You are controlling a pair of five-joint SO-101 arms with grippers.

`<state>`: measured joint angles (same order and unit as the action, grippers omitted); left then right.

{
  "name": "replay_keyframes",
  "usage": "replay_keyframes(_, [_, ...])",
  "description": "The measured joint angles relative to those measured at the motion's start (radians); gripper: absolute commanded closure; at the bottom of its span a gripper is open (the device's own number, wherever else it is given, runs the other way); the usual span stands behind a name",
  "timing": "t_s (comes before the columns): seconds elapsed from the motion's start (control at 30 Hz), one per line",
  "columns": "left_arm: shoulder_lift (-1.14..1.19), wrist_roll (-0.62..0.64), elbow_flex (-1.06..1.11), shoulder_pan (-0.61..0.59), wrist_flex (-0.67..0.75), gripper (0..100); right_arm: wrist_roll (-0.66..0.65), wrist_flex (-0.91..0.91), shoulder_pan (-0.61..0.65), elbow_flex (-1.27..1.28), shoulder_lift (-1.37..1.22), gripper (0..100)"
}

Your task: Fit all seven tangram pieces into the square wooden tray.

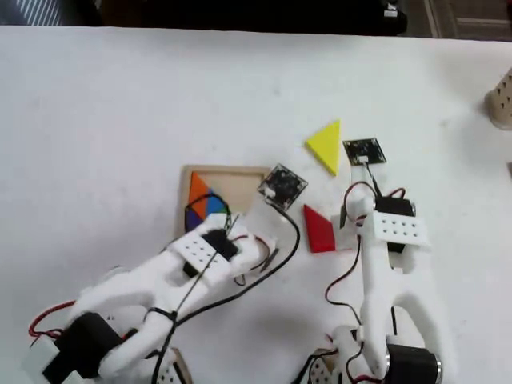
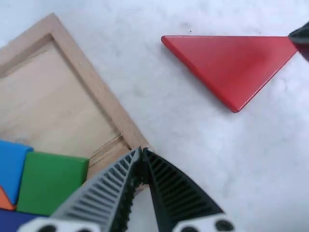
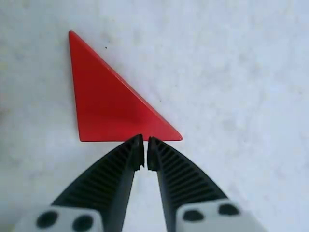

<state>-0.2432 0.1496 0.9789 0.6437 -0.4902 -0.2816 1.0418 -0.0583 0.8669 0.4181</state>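
- High view: the wooden tray (image 1: 228,170) lies left of centre on the white table (image 1: 120,104). An orange piece (image 1: 197,189) and a blue piece (image 1: 214,205) sit inside it, at its left side.
- In this view the left arm covers the near part of the tray. The left wrist view adds a green piece (image 2: 48,181) inside the tray, touching the blue one.
- Left gripper (image 2: 143,157): fingers pressed together w/ nothing between. The tips are over a tray corner, on the side towards the red triangle (image 1: 318,230).
- The red triangle lies flat on the table, just right of the tray and btw. the two arms.
- Right gripper (image 3: 145,147): fingers together, holding nothing. The tips are at one edge of the red triangle, close to a pointed corner; if they touch it, I cannot tell.
- The yellow triangle (image 1: 326,144) lies farther and slightly right of the red one, apart from it and outside the tray.
- A beige object w/ holes (image 1: 500,100) stands at the right edge, well apart from the pieces.
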Motion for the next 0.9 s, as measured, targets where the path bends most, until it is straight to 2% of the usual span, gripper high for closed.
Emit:
replay_keyframes(0.23, [0.054, 0.0, -0.008, -0.008, 0.086, 98, 0.0, 0.0, 0.0, 0.0, 0.0, 98.1])
replay_keyframes(0.47, [0.094, 0.0, -0.089, -0.052, 0.072, 98, 0.0, 0.0, 0.0, 0.0, 0.0, 98.1])
replay_keyframes(0.57, [0.04, 0.0, -0.089, -0.046, -0.006, 98, 0.0, 0.0, 0.0, 0.0, 0.0, 98.1])
replay_keyframes(0.77, [-0.089, -0.003, -0.089, -0.046, -0.262, 98, 0.0, 0.0, 0.0, 0.0, 0.0, 98.1])
replay_keyframes(0.9, [-0.101, -0.095, -0.089, -0.029, -0.382, 98, 0.0, 0.0, 0.0, 0.0, 0.0, 98.1])
